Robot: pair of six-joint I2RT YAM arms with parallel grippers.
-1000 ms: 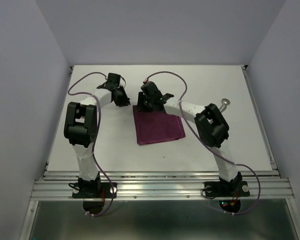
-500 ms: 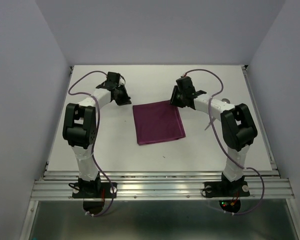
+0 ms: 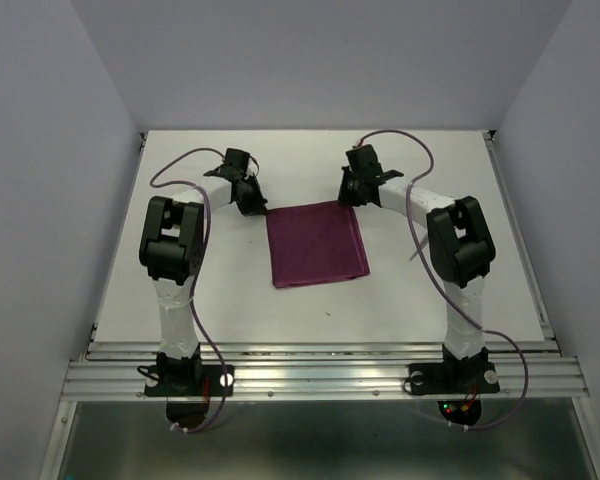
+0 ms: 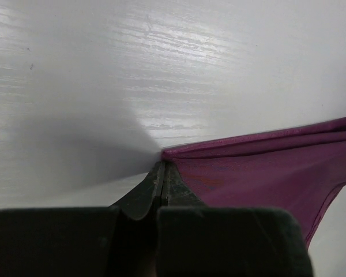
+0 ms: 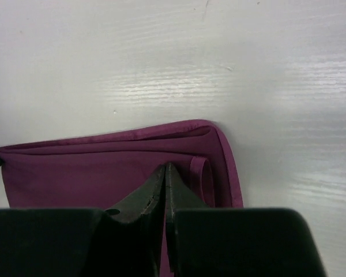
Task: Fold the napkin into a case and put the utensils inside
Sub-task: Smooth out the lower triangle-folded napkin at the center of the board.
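The plum-purple napkin (image 3: 316,245) lies folded into a rectangle mid-table. My left gripper (image 3: 257,207) sits at its far left corner. In the left wrist view the jaws (image 4: 163,164) are pressed together with the corner of the napkin (image 4: 265,167) pinched at their tips. My right gripper (image 3: 348,198) is at the far right corner. Its jaws (image 5: 165,167) are closed on the top layer of the napkin (image 5: 104,167), beside a small raised fold. A thin silver utensil (image 3: 416,252) peeks out beside the right arm; the rest of the utensils are hidden.
The white table (image 3: 230,290) is walled in by pale panels on three sides. A metal rail (image 3: 320,375) runs along the near edge, where both arm bases are bolted. The right arm's elbow (image 3: 460,240) hangs over the table right of the napkin.
The right arm swung from the napkin's far left edge to its far right corner and closed. The left gripper moved in to the far left corner and closed.
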